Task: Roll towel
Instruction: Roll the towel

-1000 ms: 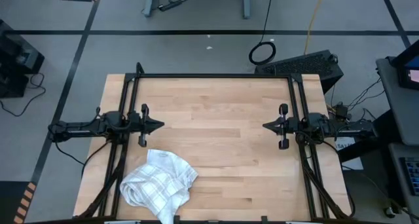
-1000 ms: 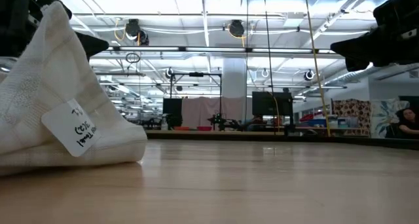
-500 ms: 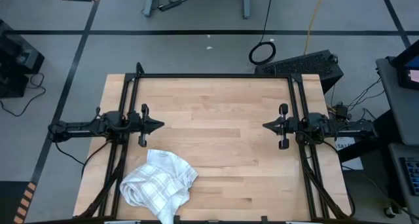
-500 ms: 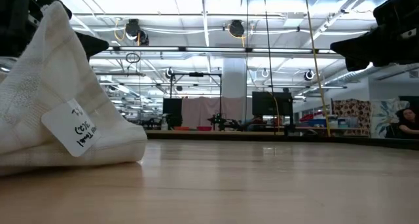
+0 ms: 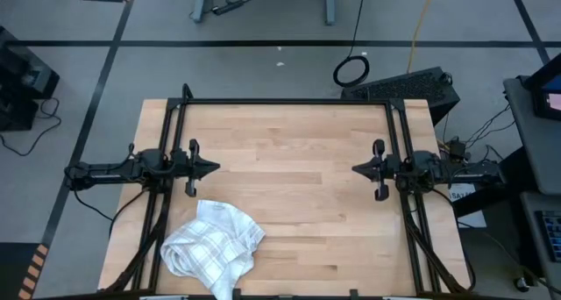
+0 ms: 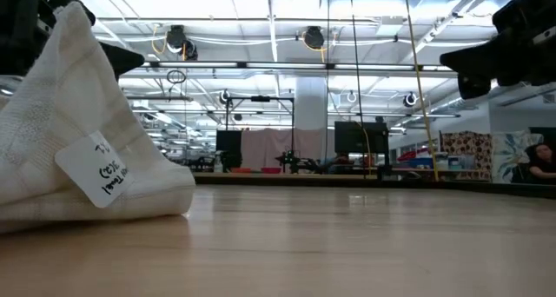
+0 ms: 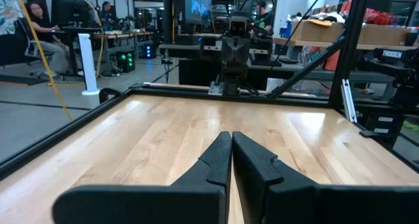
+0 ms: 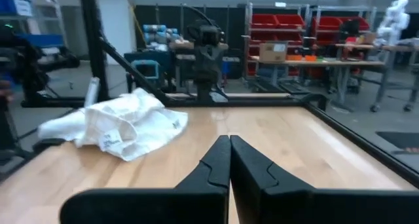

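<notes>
**A:** Looking at the overhead shot, the towel [image 5: 214,248] is seen crumpled in a loose heap on the wooden counter [image 5: 289,160], down at the near edge on the left arm's side. Nothing is rolled yet. Grey check lines can be made out on the white cloth.

**B:** Yep, same thing is shown from the low camera: the towel [image 6: 78,141] is piled up into a peak, and a small white tag [image 6: 94,169] with handwriting is sewn on the side facing the lens. The writing can't be read tbh.

**A:** And the arms? The left end effector [image 5: 210,167] is held above the counter near its left side, pointed toward the middle, just beyond the towel but not touching it. In its wrist cam the left end effector [image 7: 231,140] is shown with both fingers pressed together, nothing pinched.

**B:** The right end effector [image 5: 357,168] is mirrored on the opposite side, well apart from the cloth. In its own wrist view the right end effector [image 8: 230,143] is also pressed together with nothing between the fingers, and the towel [image 8: 114,124] is seen across the counter with the other arm behind it.

**A:** A person seated at a desk [image 7: 40,29] can be spotted in the room beyond the counter.
</notes>
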